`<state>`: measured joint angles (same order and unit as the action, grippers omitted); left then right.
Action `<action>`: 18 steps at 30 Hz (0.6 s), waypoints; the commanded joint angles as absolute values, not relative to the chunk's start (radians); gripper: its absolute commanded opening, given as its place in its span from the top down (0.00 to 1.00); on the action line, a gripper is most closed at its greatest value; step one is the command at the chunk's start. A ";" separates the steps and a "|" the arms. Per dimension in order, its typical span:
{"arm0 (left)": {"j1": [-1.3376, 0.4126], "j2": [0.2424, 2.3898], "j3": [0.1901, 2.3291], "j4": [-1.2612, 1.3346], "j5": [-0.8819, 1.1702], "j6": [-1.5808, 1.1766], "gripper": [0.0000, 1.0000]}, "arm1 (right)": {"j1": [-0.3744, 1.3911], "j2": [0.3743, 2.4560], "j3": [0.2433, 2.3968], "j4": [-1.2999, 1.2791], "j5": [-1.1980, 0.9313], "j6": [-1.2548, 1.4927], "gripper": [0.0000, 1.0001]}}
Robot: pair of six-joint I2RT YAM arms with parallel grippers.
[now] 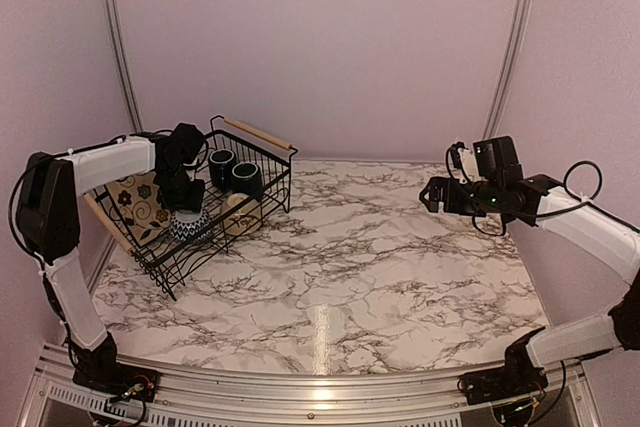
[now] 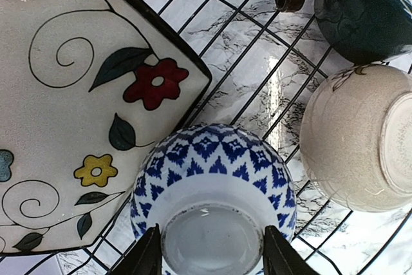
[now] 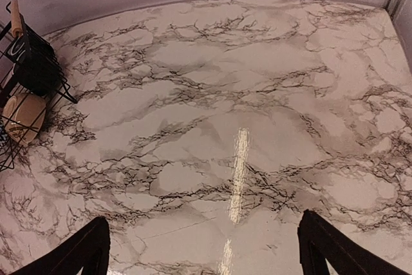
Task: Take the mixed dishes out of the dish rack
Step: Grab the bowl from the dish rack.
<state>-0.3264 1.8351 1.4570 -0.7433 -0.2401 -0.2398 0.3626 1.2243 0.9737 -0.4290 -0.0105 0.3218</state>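
- Dishes all sit in the dish rack at the far left of the table; none is out yet.
- Blue-and-white bowl lies upside down, foot ring up, directly under the left gripper.
- Left fingers are partly closed, one against each side of the foot ring. This reads as a grip on the bowl.
- Neighbours are close: the flowered square plate is just beside the bowl on one side, and a beige bowl is near on the other. A straight lift looks safest.
- Right gripper is spread wide and holds nothing, over the table well apart from the rack. The left arm is far nearer.
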 commanded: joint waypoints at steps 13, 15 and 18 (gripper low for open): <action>-0.322 1.638 1.424 -0.702 -0.238 -0.294 0.62 | 0.371 1.237 0.955 -0.366 -0.069 0.350 0.02; -0.322 1.616 1.422 -0.698 -0.223 -0.302 0.63 | 0.371 1.238 0.959 -0.371 -0.068 0.351 0.02; -0.322 1.587 1.434 -0.698 -0.193 -0.309 0.64 | 0.371 1.233 0.950 -0.359 -0.072 0.361 0.02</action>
